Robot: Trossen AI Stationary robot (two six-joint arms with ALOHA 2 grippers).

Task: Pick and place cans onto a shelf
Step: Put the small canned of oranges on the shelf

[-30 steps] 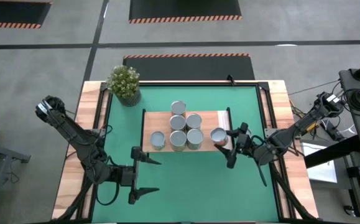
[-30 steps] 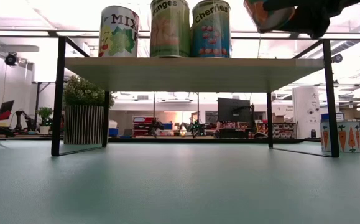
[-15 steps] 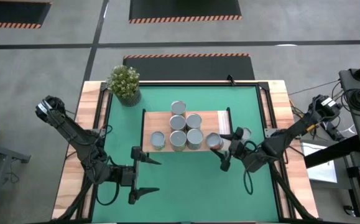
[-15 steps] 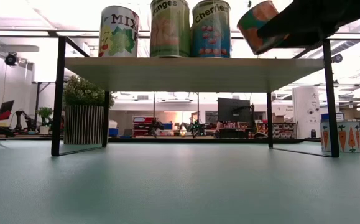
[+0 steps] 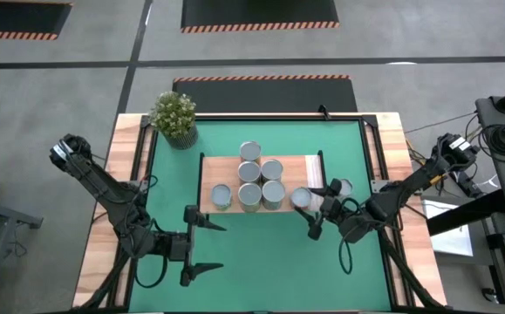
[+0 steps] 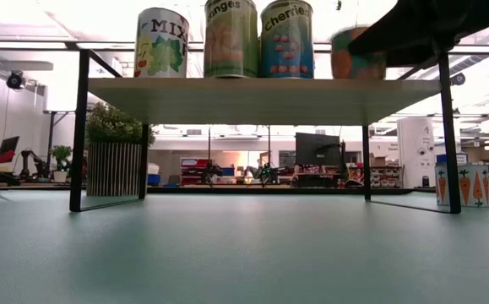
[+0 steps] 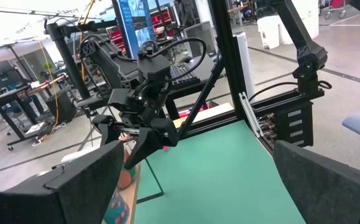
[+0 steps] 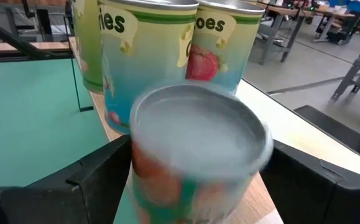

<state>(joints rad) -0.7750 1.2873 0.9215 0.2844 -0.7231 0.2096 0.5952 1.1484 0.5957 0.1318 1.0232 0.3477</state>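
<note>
The shelf [image 5: 309, 167] stands mid-mat with several cans [image 5: 250, 173] upright on it, their labels showing in the low view [image 6: 231, 38]. One more can [image 5: 302, 199], orange and green [image 6: 355, 55], stands upright on the shelf's right end near its front edge. My right gripper [image 5: 315, 208] reaches in from the table's right and is open around this can [image 8: 195, 155]. My left gripper [image 5: 208, 247] hangs open over the near-left mat with nothing between its fingers [image 7: 74, 186]. My right gripper has the can's side wall [image 8: 139, 183] loosely between its two fingers [image 8: 92, 180], one on each side, below the silvery top. The fingers come roughly level from the table's right side. The can stands upright, its bottom on the shelf board [image 6: 358, 84].
A leafy potted plant [image 5: 174, 118] stands at the mat's far left corner. A carrot-labelled can [image 5: 344, 187] stands on the mat just right of the shelf [image 6: 464, 186]. Open green mat [image 5: 261, 253] lies between the shelf and the near edge.
My right gripper has come down and a little toward the table's near-left with the can. The can was lifted and tilted over the shelf's right end; now it stands upright on the board.
</note>
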